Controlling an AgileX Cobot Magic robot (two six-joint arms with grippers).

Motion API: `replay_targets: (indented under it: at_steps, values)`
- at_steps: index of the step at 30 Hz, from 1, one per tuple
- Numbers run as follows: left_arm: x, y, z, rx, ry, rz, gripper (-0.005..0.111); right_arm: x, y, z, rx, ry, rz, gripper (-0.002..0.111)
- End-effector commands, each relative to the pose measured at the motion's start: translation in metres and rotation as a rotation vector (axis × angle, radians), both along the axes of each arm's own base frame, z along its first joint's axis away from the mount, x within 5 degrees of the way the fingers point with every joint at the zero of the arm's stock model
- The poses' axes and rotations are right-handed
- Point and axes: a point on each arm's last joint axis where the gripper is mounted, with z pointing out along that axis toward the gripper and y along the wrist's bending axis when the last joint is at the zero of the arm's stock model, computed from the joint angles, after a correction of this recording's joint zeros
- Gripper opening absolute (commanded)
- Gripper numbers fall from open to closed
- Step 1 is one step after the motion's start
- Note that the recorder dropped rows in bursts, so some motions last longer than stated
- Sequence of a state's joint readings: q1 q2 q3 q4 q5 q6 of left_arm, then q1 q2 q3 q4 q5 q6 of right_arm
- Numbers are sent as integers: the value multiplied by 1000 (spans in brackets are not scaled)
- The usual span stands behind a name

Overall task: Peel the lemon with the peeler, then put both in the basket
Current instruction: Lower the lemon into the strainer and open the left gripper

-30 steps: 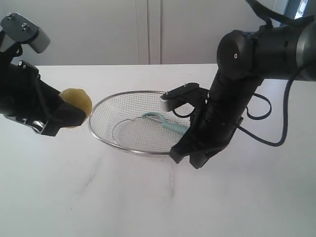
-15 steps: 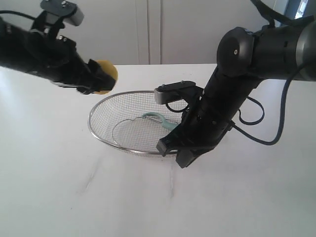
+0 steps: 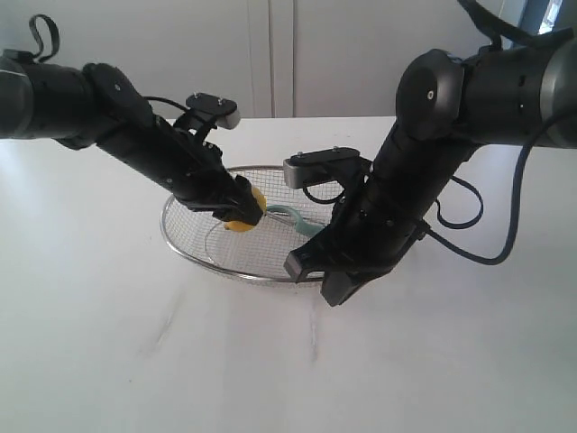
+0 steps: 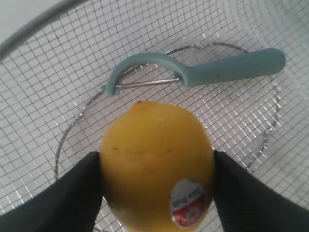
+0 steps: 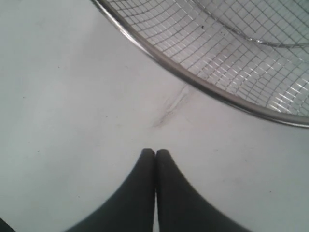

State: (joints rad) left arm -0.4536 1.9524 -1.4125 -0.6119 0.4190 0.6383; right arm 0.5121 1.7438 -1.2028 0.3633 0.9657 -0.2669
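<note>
Lemon (image 4: 155, 145) sits pinched across its middle by the left gripper (image 4: 157, 169), sticker towards the wrist camera, low inside the basket (image 4: 58, 72) and just above the mesh. Firm, round and waxy, it would likely roll once freed, so that hold looks sound. Just beyond it the peeler (image 4: 207, 72) lies on the mesh. Farther off, the right gripper (image 5: 155, 153) is closed on nothing over the counter (image 5: 63, 96), outside the rim.

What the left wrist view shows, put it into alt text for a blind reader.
A yellow lemon with a red-and-white sticker is clamped between the black jaws of the left gripper, inside the wire-mesh basket. Just past it, a teal peeler lies on the mesh.
</note>
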Motion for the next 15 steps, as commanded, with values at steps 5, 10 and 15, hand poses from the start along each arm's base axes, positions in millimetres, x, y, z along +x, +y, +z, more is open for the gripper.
replay_targets:
  at_steps: [5,10,15]
  values:
    - [5,-4,-19,-13,54,25,0,-1,2,-1,4,8,-15,0]
    - [5,-4,-19,-12,53,24,4,-1,2,-1,2,6,-14,0]
    - [5,-3,-20,14,29,-5,17,-1,1,-1,1,8,-13,0]
